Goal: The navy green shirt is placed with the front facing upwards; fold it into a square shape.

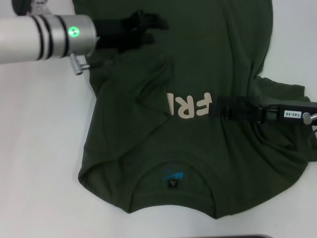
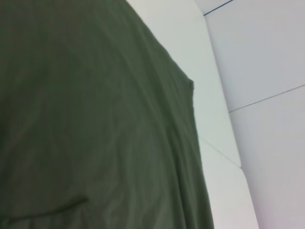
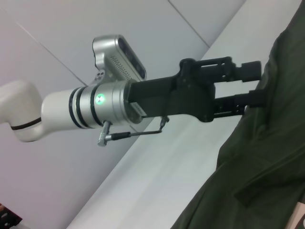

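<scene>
The navy green shirt [image 1: 138, 148] lies spread on the white table [image 1: 39, 163], collar toward me, with its teal print [image 1: 173, 175] inside the neck. A fold of cloth covers part of the cream lettering [image 1: 190, 105]. My left gripper [image 1: 156, 29] is open at the far left part of the shirt, its black fingers [image 3: 250, 67] reaching over the cloth edge [image 3: 267, 167]. My right gripper [image 1: 213, 106] lies low across the chest, its tip at the lettering. The left wrist view shows only shirt fabric [image 2: 86, 119], table and floor.
Bare white tabletop [image 2: 190, 43] runs along the shirt's left side and beyond it. The shirt's right sleeve [image 1: 285, 91] bunches up beside the right arm. A dark edge [image 1: 247, 236] shows at the near table border.
</scene>
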Controlling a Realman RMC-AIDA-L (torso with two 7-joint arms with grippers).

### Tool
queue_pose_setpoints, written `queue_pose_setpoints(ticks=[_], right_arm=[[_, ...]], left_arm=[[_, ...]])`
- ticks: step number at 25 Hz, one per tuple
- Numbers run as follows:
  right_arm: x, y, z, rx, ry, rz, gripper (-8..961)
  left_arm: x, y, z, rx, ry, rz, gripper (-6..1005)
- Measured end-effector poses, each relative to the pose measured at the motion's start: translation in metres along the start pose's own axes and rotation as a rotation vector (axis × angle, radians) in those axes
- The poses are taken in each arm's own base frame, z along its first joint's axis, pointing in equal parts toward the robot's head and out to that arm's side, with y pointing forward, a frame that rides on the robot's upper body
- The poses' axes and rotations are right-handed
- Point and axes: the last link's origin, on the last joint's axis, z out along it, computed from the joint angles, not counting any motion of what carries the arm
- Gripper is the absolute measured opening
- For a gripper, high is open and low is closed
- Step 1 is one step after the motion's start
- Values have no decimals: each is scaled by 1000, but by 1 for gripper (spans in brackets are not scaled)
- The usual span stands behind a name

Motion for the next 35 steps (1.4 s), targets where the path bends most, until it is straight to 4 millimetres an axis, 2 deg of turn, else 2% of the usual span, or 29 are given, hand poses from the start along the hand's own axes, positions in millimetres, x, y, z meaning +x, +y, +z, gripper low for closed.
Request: queue_pose_setpoints(ticks=[7, 13, 18, 24, 35], right_arm=[[-3, 0, -1, -1, 3, 10, 915], [-4, 1, -3, -10, 11, 19, 915], [-1, 5, -12, -39, 69, 47, 915], [0, 8, -26, -61, 108, 82, 915], [-1, 7, -28, -58, 118, 89, 915]], left_arm=[[-5, -33, -42, 6, -52, -50, 533], [-22, -50, -61, 7, -103, -84, 534], [-34, -56, -58, 17, -119, -86, 534], [-49, -56, -43, 59, -162, -60, 534], [-52, -45, -24, 81, -188, -9, 534]])
